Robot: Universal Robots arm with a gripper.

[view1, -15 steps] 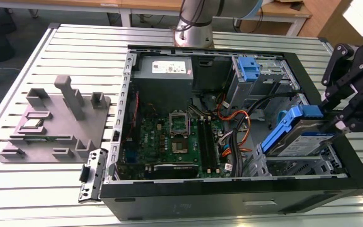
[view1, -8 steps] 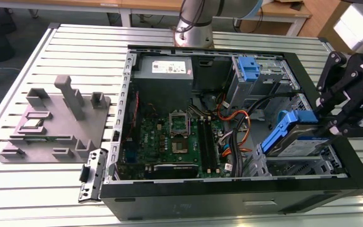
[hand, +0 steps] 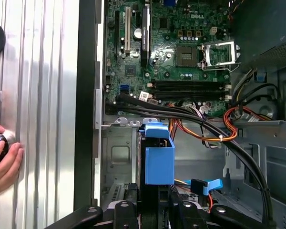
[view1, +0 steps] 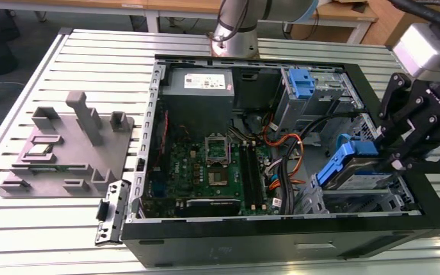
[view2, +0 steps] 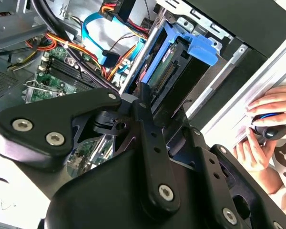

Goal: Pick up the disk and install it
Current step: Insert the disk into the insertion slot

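Silver metal edged in bright blue on the disk [view1: 354,172]; matte black all over the claw [view1: 394,161]. Black on the computer case [view1: 281,246], deep green with black slots on the motherboard [view1: 204,172]. Orange, black and pale blue among the cables [view1: 289,143]. Grey with a white sticker on the power supply [view1: 197,83], bright blue on the latches. Flat grey on the moulded fixture [view1: 59,154]; silvery ribbed stripes across the bench [view1: 44,229]
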